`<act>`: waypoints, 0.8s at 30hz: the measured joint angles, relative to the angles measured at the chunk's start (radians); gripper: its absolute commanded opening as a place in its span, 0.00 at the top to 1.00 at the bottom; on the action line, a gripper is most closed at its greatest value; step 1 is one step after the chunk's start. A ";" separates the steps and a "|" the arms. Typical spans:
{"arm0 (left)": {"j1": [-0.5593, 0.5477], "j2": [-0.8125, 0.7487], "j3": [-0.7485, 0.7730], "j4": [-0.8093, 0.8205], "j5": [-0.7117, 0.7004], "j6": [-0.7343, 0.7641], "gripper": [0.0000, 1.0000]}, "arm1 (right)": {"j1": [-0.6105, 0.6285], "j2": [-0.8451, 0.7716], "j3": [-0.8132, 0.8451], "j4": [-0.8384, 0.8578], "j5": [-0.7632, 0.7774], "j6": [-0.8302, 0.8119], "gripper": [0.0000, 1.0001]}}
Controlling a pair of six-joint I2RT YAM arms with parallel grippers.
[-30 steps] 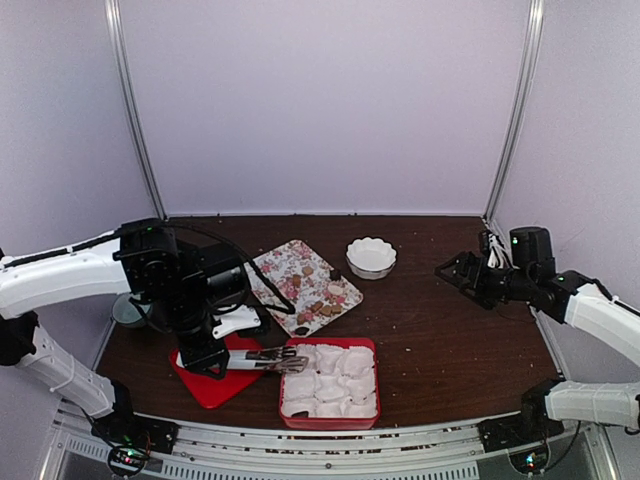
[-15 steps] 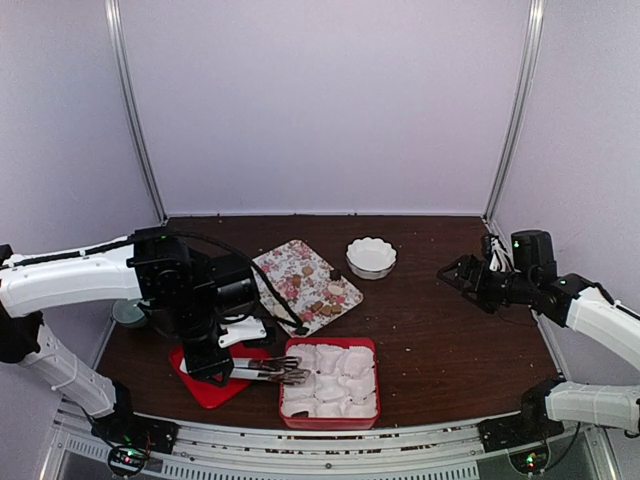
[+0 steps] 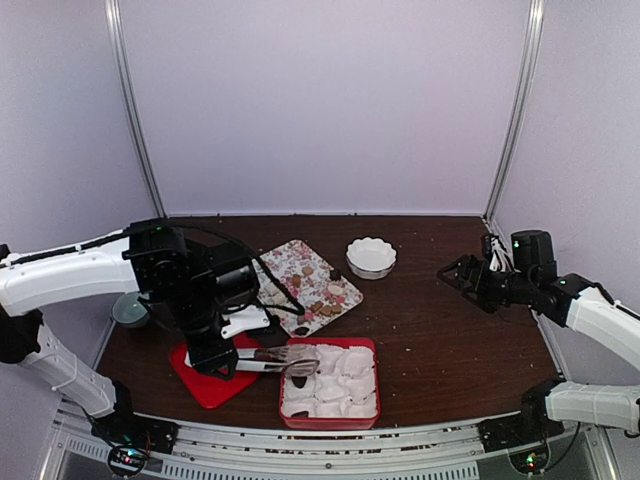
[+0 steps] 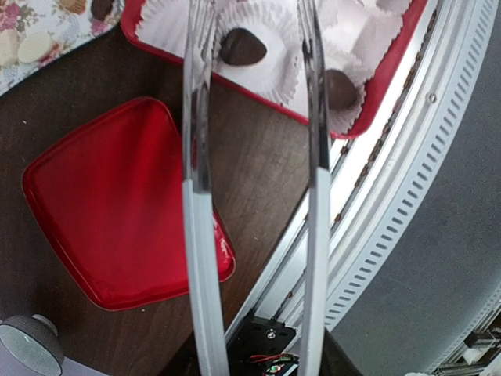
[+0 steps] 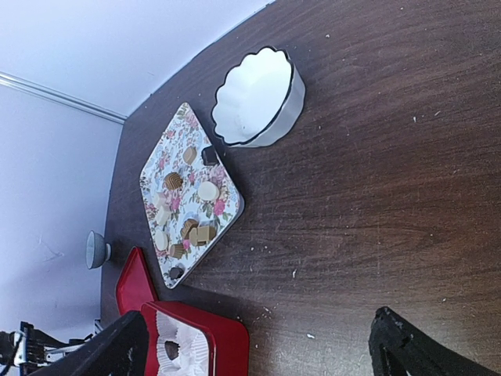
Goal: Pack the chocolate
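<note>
Small chocolate pieces (image 3: pixel 322 306), dark brown, tan and pale, lie on the flower-print tray (image 3: pixel 295 262), also in the right wrist view (image 5: pixel 196 233). A red box (image 3: pixel 368 347) holds white paper cups. Two dark pieces (image 4: pixel 243 47) sit in cups at its left end. My left gripper (image 3: pixel 208 358) is shut on metal tongs (image 4: pixel 196 157). The tong arms are spread and reach over those cups, and their tips run out of the wrist view. My right gripper (image 5: pixel 258 368) is open and empty above the table at the right.
A white scalloped bowl (image 3: pixel 371 256) stands behind the box, right of the tray. The red lid (image 3: pixel 205 385) lies left of the box. A small grey round object (image 3: pixel 128 308) sits at the far left. The metal table rail (image 4: pixel 391 196) runs close along the box's near side.
My left arm has shifted very slightly right and carried the tongs just a little further over the left end of the red box. The right arm has hardly moved.
</note>
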 measured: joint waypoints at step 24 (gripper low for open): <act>0.369 0.452 0.534 0.125 -0.096 0.012 0.62 | 0.000 -0.013 0.002 -0.013 0.058 0.004 0.00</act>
